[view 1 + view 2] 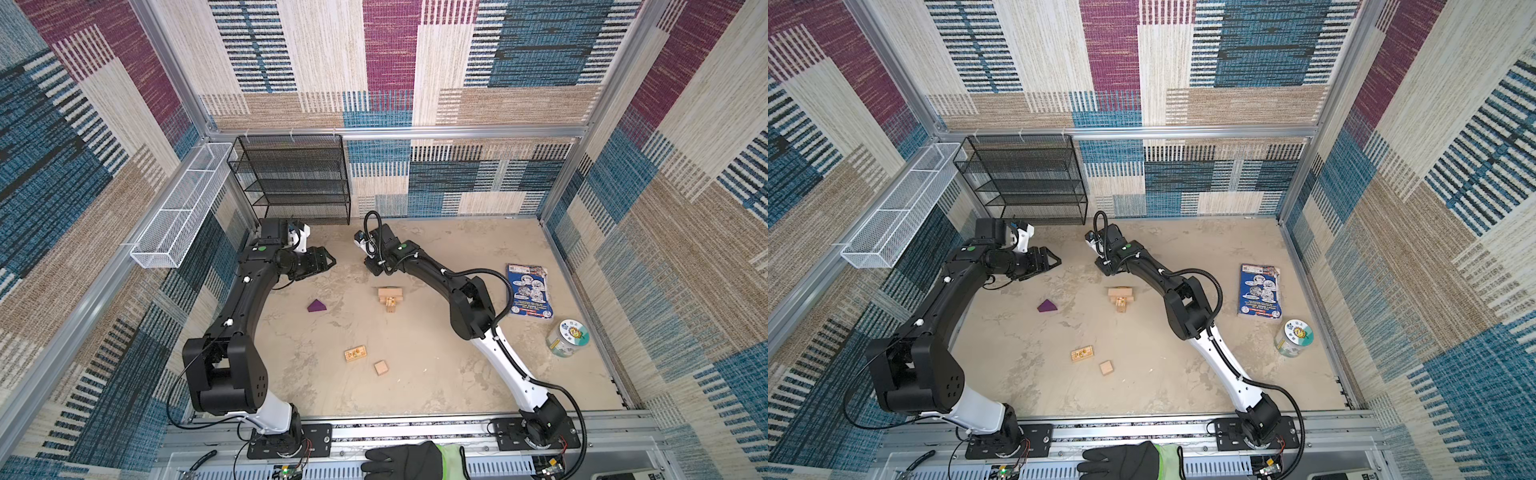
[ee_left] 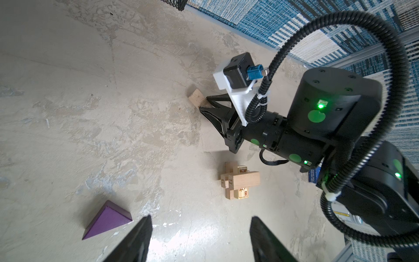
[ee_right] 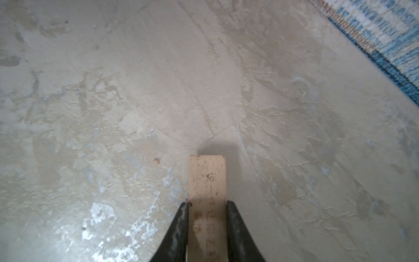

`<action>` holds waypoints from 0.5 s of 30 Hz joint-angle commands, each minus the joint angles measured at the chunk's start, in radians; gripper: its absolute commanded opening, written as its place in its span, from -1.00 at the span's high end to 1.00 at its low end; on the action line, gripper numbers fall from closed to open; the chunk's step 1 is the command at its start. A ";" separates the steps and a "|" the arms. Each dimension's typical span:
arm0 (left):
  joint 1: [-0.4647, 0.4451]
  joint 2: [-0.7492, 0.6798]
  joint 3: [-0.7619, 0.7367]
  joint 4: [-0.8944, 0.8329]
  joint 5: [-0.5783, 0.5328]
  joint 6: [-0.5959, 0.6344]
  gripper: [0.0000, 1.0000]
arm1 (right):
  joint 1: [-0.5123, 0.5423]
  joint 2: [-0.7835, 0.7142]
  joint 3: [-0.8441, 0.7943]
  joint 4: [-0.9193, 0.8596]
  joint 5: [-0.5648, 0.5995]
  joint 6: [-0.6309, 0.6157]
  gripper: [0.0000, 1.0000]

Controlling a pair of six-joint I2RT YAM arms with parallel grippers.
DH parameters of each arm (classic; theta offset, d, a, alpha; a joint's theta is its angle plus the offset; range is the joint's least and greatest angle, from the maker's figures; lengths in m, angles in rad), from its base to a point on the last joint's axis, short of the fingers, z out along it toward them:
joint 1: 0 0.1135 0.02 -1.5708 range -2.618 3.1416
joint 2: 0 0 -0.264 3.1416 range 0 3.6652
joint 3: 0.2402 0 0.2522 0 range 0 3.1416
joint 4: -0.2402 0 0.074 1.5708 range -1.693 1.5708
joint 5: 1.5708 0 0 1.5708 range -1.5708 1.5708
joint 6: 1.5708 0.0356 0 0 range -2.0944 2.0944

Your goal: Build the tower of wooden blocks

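A: What does the right gripper point(image 3: 207, 204) have now?

B: Its jaws press on both long sides of one pale wood block point(image 3: 208, 177), a brick with small printed numbers. It is over the bench point(image 1: 457, 374), between the tower point(image 1: 390, 296) and the back edge. I cannot tell if the brick is lifted or touches the surface.

A: And the left gripper point(image 2: 200, 219)?

B: It is spread wide and carries nothing. It hangs near the back left corner, well apart from the tower.

A: How far along is the tower?

B: I judge it about half done. A few bricks lie crosswise near the middle of the bench. The purple wedge point(image 1: 316, 306) lies toward the left edge from it. A printed brick point(image 1: 355, 354) and a cube point(image 1: 381, 368) wait nearer to the front edge.

A: So how to do this step well?

B: I think the brick should first go up, higher than the top layer, and then travel toward the front until it is over the stack. It should be turned across the top brick, centred, and lowered slowly until it rests flat. Only then should the jaws let go, and the gripper should rise straight up, because a side push can shift the narrow stack. Part of the brick sticks out past the fingertips, so this free end needs care near the tower.
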 commanded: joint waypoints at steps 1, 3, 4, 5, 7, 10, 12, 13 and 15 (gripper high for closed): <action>0.002 -0.002 0.009 -0.005 0.009 -0.016 -0.46 | -0.001 -0.025 -0.006 0.027 0.022 0.021 0.88; 0.004 -0.004 0.009 -0.005 0.006 -0.016 -0.46 | -0.001 -0.034 -0.016 0.033 0.030 0.026 0.92; 0.004 -0.003 0.009 -0.005 0.008 -0.016 -0.46 | -0.001 -0.039 -0.022 0.037 0.035 0.028 0.97; 0.004 -0.004 0.009 -0.005 0.009 -0.016 -0.46 | -0.001 -0.044 -0.025 0.040 0.041 0.033 1.00; 0.003 -0.003 0.009 -0.005 0.010 -0.017 -0.46 | -0.001 -0.054 -0.035 0.041 0.057 0.044 1.00; 0.004 -0.003 0.009 -0.005 0.016 -0.019 -0.46 | -0.001 -0.075 -0.057 0.044 0.090 0.066 1.00; 0.004 -0.001 0.009 -0.005 0.020 -0.020 -0.46 | -0.001 -0.093 -0.076 0.047 0.112 0.086 1.00; 0.004 -0.001 0.008 -0.005 0.021 -0.020 -0.46 | -0.001 -0.102 -0.086 0.050 0.120 0.097 1.00; 0.004 0.000 0.008 -0.005 0.022 -0.022 -0.45 | -0.001 -0.122 -0.109 0.052 0.139 0.122 1.00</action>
